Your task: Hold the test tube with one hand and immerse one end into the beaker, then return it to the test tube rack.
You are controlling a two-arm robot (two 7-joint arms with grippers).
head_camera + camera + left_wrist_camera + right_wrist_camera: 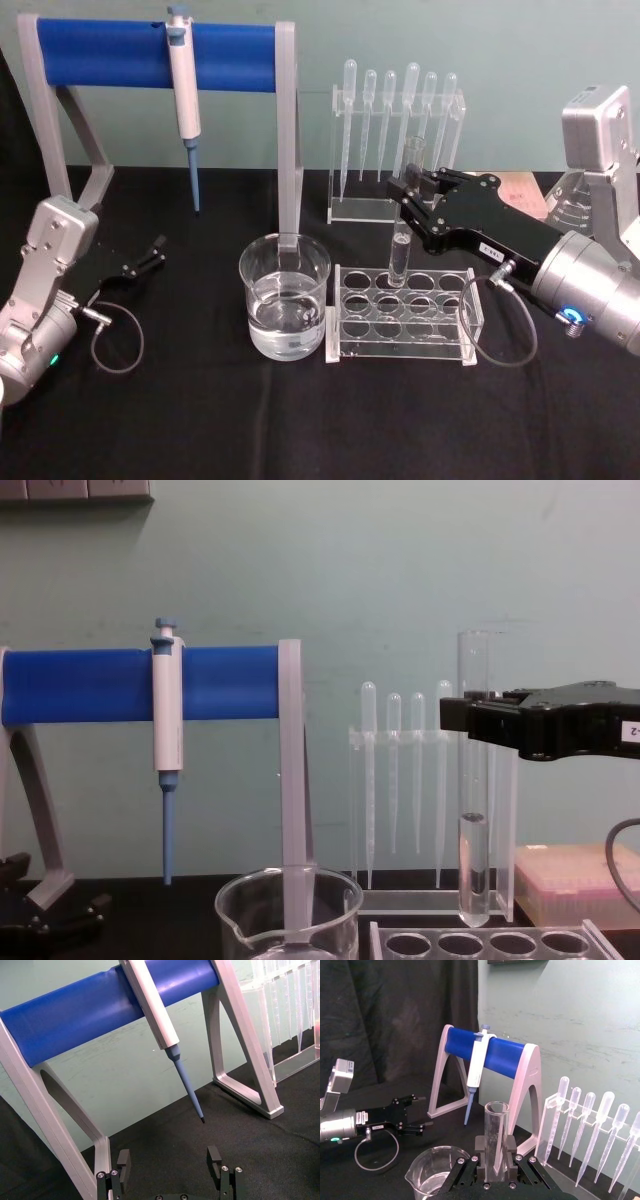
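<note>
My right gripper (403, 196) is shut on the test tube (399, 255), a clear glass tube held upright by its upper half. In the chest view the tube (473, 860) hangs with its round bottom just above the clear rack (480, 944), under the gripper (462, 716). The right wrist view shows the tube's open rim (496, 1108) standing above the closed fingers (482, 1152). The beaker (285, 295), holding clear liquid, stands on the black table to the left of the rack, apart from the tube. My left gripper (155, 250) rests open at the table's left side.
Behind the beaker stands a grey stand with a blue bar (150, 55), and a white-and-blue micropipette (184, 90) hangs from it. A clear holder with several plastic pipettes (400, 110) is behind the rack (400, 310). A pink box (580, 880) sits at the far right.
</note>
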